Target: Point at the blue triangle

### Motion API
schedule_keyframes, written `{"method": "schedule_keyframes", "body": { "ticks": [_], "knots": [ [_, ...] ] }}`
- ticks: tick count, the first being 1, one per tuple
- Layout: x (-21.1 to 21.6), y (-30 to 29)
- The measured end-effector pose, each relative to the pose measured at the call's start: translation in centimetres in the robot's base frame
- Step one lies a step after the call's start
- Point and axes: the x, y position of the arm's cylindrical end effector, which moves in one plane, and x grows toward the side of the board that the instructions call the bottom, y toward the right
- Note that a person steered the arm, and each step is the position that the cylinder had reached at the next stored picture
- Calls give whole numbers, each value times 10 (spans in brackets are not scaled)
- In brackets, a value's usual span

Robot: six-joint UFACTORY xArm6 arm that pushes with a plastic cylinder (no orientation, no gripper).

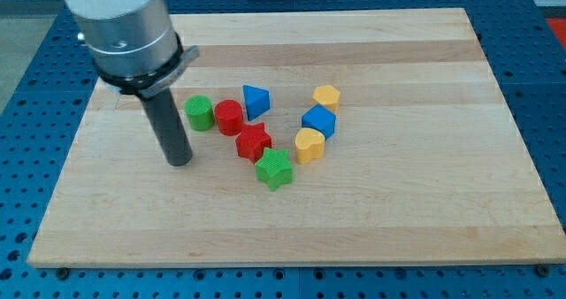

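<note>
Closest to the view's bottom among the blocks we see a green star-shaped block point(274, 169), touching or nearly touching the red star-shaped block point(253, 142) just above it. We count eight blocks on the pale wooden bench point(424, 202): two green, two red, two blue and two yellow. The other green one is a cylinder point(199, 112), and just beside it on the view's right stands a red cylinder point(229, 117). The blue triangle block point(256, 101) sits just right of that red cylinder, at the top of the cluster. Farther to the view's right we see a yellow hexagonal block point(326, 96), a blue cube-like block point(318, 121) below it, and a yellow rounded block point(309, 145) touching the cube's lower edge. Our dark rod ends in my tip point(179, 162), which rests left of the cluster, below the green cylinder and well apart from the blue triangle. We carry no gripper, so no jaw state applies. Wide bare wood lies along all four bench edges, widest on the view's right and bottom.
</note>
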Motion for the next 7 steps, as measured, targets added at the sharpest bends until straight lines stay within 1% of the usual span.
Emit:
{"method": "schedule_keyframes", "body": {
  "ticks": [1,2,5,7],
  "knots": [
    [-46,0],
    [-70,10],
    [-81,24],
    [-82,-13]
  ]
}}
